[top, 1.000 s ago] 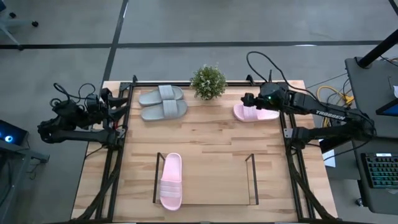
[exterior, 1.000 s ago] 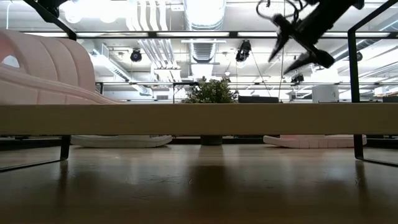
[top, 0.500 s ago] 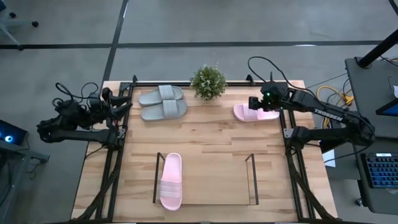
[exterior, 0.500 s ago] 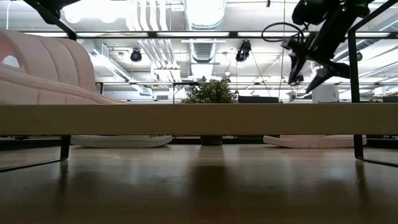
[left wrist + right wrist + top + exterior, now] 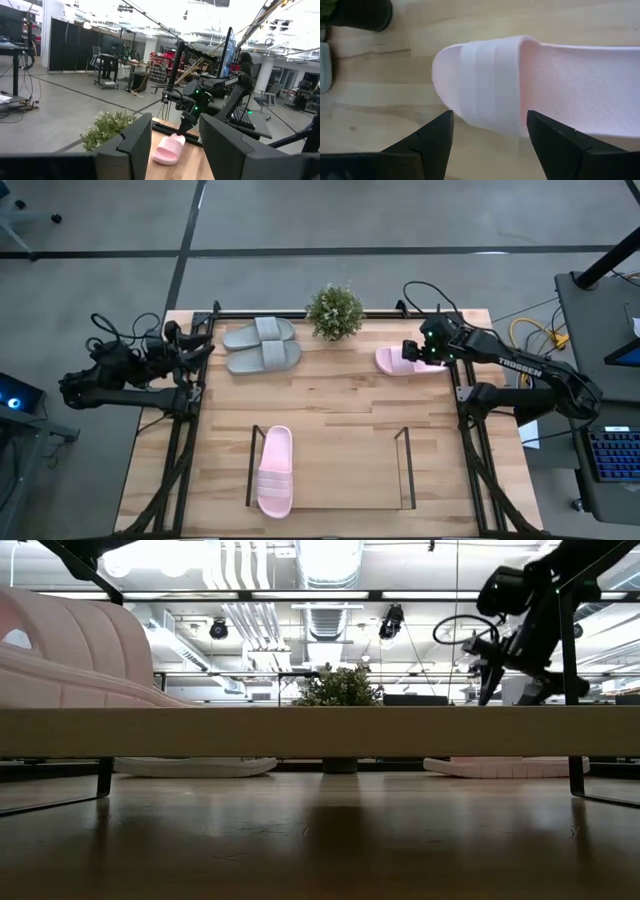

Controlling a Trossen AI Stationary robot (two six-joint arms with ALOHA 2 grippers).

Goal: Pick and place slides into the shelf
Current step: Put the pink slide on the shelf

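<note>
One light pink slide [image 5: 400,362] lies flat on its sole near the table's far right; its strap [image 5: 487,85] fills the right wrist view. My right gripper [image 5: 412,350] hangs open above its strap end, fingers [image 5: 487,690] pointing down, clear of the slide [image 5: 500,767]. The other pink slide [image 5: 274,472] lies on the shelf's wood base [image 5: 340,480], at its left end. The grey pair [image 5: 262,345] lies side by side at the far left. My left gripper [image 5: 200,345] waits open at the table's left edge.
A small potted plant [image 5: 335,311] stands at the middle of the far edge, between the grey pair and the pink slide. The shelf's black wire uprights [image 5: 408,470] rise near the near edge. Bare wood lies between shelf and slides. Black frame posts [image 5: 462,395] flank the table.
My right gripper has come down toward the far pink slide and shifted a little toward the table's right edge. It has tipped from a slant until its fingers point down. The slides have not moved.
</note>
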